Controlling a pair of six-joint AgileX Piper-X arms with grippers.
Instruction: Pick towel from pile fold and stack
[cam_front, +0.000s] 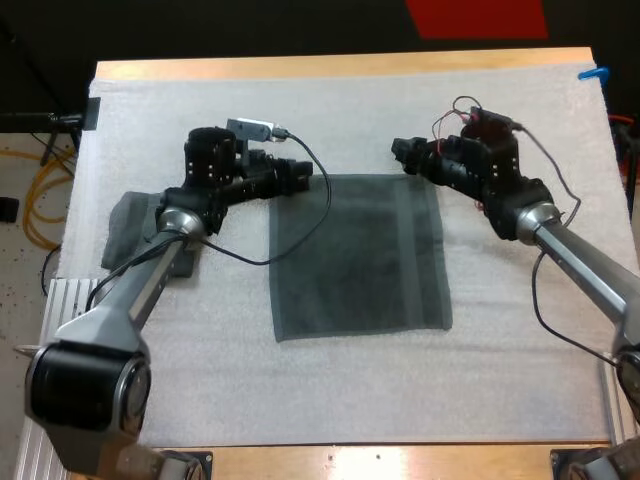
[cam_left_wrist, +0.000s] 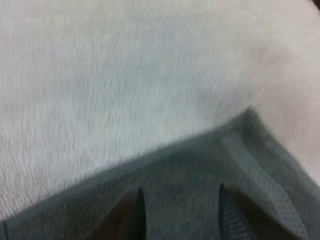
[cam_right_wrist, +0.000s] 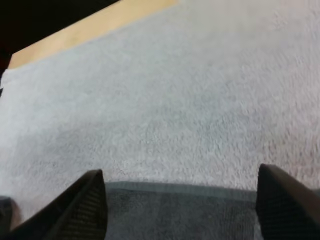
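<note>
Towel (cam_front: 360, 255) lies spread flat at the frame's centre, not yet folded, with the left gripper (cam_front: 303, 177) and right gripper (cam_front: 402, 151) both spread over its upper corners, so folding and stacking are left.

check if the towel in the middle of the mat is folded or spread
Spread: the towel lies flat as one broad rectangle, with no fold showing.

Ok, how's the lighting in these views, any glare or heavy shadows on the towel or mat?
High view: even light, no glare on the mat; the flat towel is evenly lit too. Left wrist view: the towel darkens under the open left tool. Right wrist view: mat evenly lit, thin shadow along the towel's edge near the open right tool.
</note>
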